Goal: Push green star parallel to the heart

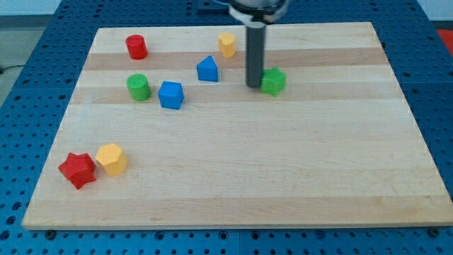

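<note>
My tip (253, 85) touches the green star (273, 81) on its left, upper centre of frame. The rod holds nothing. The star's pointing and long axis can't be made out.

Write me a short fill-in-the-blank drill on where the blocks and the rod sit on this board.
1. My tip touches the view's left side of the ____ star.
2. The red star sits beside a ____ block at the view's bottom left.
3. The red cylinder lies toward the view's top from the ____ cylinder.

Missing words: green; yellow; green
</note>
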You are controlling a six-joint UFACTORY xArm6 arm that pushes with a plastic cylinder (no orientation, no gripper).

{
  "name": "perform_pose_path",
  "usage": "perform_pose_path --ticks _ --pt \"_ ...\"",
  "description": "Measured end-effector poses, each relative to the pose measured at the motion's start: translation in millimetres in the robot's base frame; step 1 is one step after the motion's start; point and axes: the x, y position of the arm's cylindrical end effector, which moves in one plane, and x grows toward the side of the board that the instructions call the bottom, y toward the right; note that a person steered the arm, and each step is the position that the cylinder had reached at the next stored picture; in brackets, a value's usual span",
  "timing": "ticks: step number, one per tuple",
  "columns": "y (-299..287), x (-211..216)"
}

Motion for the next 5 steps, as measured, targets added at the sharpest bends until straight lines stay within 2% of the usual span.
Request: perform_pose_path --ticks 1,2,4,5 --pt "-3 28" --pt "18 32" --pt "30 -54" --pt "31 -67"
